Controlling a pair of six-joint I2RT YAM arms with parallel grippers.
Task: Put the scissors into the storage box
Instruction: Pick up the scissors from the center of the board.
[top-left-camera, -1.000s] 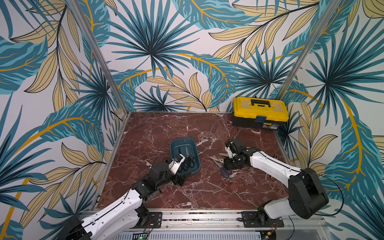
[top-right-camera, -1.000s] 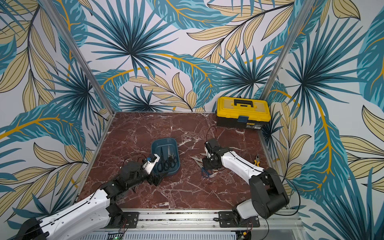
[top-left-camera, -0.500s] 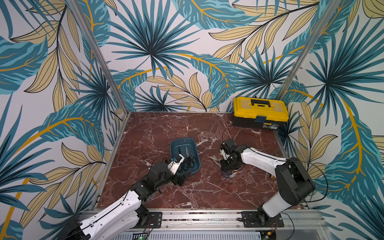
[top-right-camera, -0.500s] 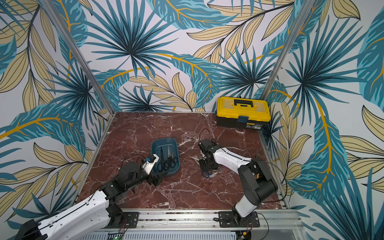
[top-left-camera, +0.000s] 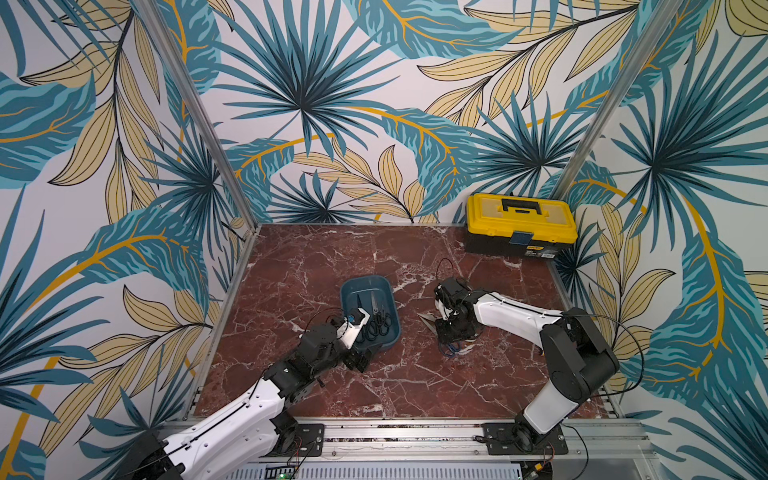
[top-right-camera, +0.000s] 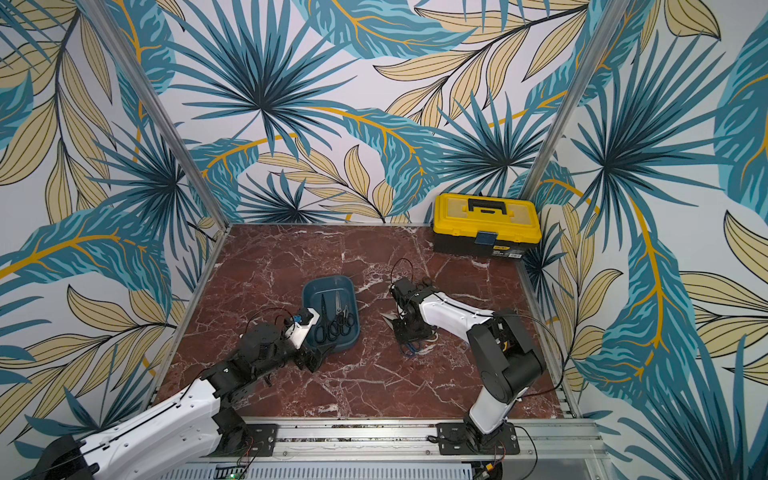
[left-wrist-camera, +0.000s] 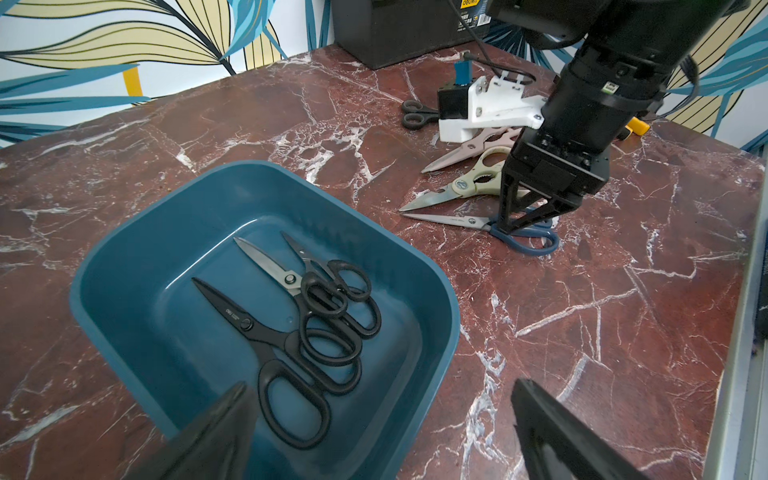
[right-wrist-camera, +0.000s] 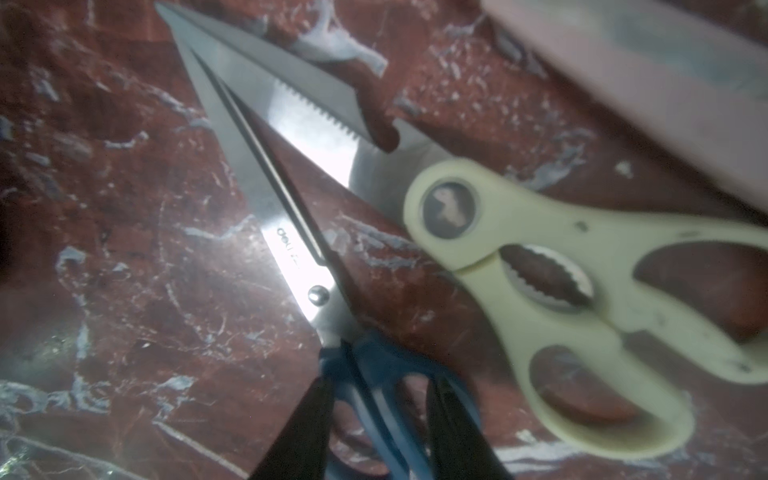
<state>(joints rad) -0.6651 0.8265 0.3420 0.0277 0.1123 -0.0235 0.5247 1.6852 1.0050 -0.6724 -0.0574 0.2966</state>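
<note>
In storage box (left-wrist-camera: 137, 249): three scissors (left-wrist-camera: 249, 326); on table (left-wrist-camera: 582, 332): four. Left fingers (left-wrist-camera: 216, 436) apart; right fingers (right-wrist-camera: 299, 436) astride blue pair (right-wrist-camera: 365, 365), grip unclear.

- Walls (top-left-camera: 374, 83) on three sides wear wallpaper of teal and cream palm leaves.
- Silver metal posts (top-left-camera: 204, 116) stand at both back corners.
- The tabletop (top-left-camera: 332, 249) is red-brown marble veined white.

Far-left part of tabletop (top-left-camera: 299, 257) bare, free to pass. Storage box (top-left-camera: 365, 279) sits mid-tabletop with three black scissors (left-wrist-camera: 291, 332) inside; left end effector (left-wrist-camera: 380, 415) hangs at its near rim, fingers wide apart. Bare lane between box and loose scissors (left-wrist-camera: 453, 189). Right end effector (left-wrist-camera: 525, 220) is down on that cluster, straddling blue-handled scissors (left-wrist-camera: 525, 245). Toolbox (top-left-camera: 521, 224) fills far-right corner. Near-edge strip between arms bare.
</note>
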